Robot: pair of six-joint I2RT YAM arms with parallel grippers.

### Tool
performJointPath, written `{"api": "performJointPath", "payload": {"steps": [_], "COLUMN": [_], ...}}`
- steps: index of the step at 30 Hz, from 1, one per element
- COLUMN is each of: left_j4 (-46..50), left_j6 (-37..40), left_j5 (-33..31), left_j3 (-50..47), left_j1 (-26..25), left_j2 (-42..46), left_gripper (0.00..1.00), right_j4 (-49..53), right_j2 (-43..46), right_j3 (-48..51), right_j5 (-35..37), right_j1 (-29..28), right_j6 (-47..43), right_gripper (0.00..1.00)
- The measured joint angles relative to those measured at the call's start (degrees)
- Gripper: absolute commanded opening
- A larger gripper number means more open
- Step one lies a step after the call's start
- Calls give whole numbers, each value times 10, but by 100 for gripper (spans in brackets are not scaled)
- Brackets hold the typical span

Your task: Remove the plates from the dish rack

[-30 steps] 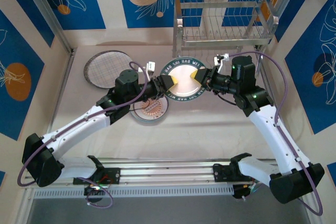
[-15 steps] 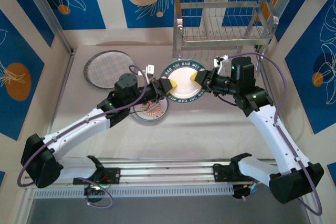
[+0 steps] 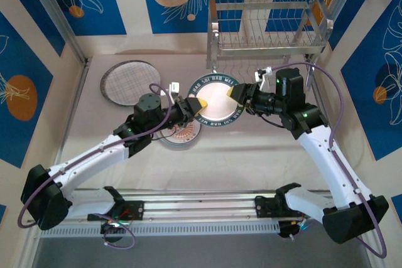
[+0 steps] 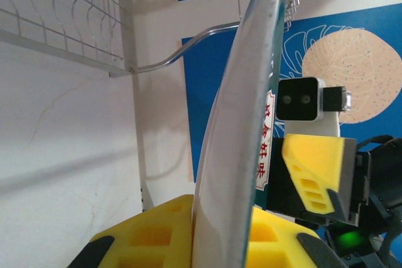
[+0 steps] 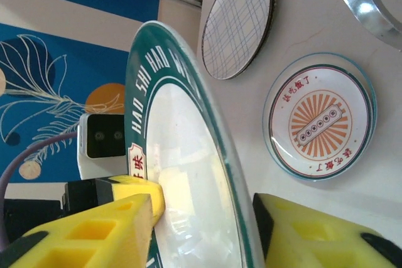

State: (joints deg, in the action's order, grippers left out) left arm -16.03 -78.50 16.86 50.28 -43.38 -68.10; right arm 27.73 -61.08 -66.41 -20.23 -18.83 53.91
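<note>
A dark-rimmed plate point(image 3: 217, 98) with lettering is held above the table with its face to the top camera, between the two arms. My left gripper point(image 3: 200, 105) is shut on its left rim; in the left wrist view both yellow pads press the plate point(image 4: 242, 123) at the left gripper point(image 4: 217, 236). My right gripper point(image 3: 237, 92) is open, its fingers on either side of the plate's right rim point(image 5: 182, 174), and the right gripper's point(image 5: 207, 230) outer finger stands clear of the glass. The dish rack point(image 3: 270, 26) stands at the back right; I see no plates on its upper shelf.
A grid-lined plate point(image 3: 129, 81) lies flat at the back left. A smaller plate with an orange sunburst point(image 3: 179, 133) lies on the table under the left wrist. Both also appear in the right wrist view: grid plate point(image 5: 239, 23), sunburst plate point(image 5: 320, 120). Blue patterned walls enclose the table.
The left gripper has closed on the plate's left rim. The right gripper's jaws have opened off the right rim. The plate has shifted a little to the left.
</note>
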Motion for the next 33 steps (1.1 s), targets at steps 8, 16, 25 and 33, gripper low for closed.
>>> {"api": "performJointPath", "payload": {"steps": [8, 16, 25, 33], "left_j4": [1, 5, 13, 23], "left_j6": [0, -11, -27, -36], "left_j5": [-17, -51, -86, -123], "left_j3": [-14, -79, -171, -245], "left_j1": [2, 19, 49, 61], "left_j2": [13, 78, 150, 188], "left_gripper": [11, 11, 11, 11], "right_j4": [23, 85, 97, 79], "right_j2": [0, 1, 2, 3], "right_j3": [-13, -49, -35, -5], "right_j5": [22, 137, 232, 270], "right_j1": [-8, -83, -158, -199], "right_j6": [-14, -64, -86, -124], "right_gripper": [54, 61, 61, 62]}}
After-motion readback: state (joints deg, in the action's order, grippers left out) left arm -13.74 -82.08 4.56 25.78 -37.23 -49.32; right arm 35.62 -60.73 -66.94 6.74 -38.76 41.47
